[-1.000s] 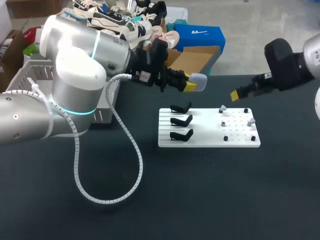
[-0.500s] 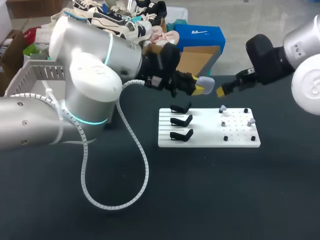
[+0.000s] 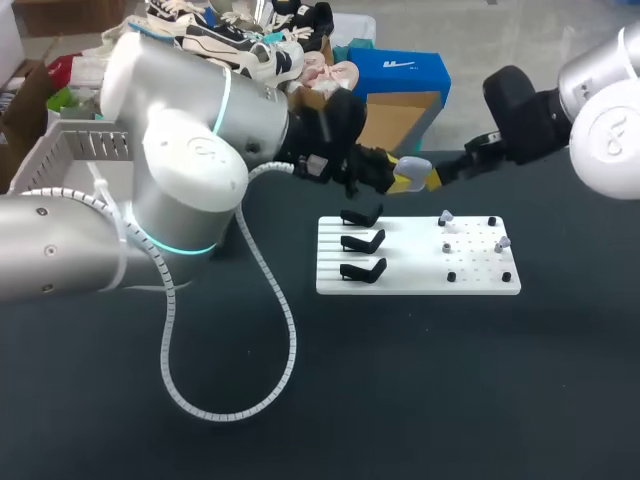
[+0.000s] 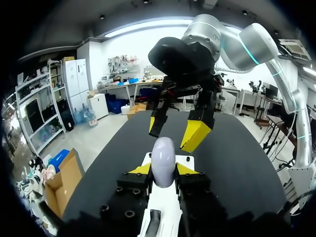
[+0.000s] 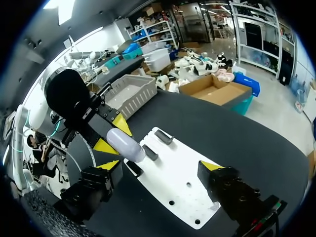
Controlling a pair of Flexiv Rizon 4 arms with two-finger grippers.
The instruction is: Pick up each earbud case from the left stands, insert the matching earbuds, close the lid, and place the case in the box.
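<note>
Left wrist view: my left gripper clamps a smooth, pale lilac, egg-shaped case, closed, with my right gripper spread wide just ahead.

The head camera sat high behind the arms and looked down on the whole table from some way off. The left wrist camera looked out along the left gripper, close on the case it held, and faced the right gripper. The right wrist camera looked back the opposite way (almost head-on). Both wrist views shared the case, and all three took in the white board.
</note>
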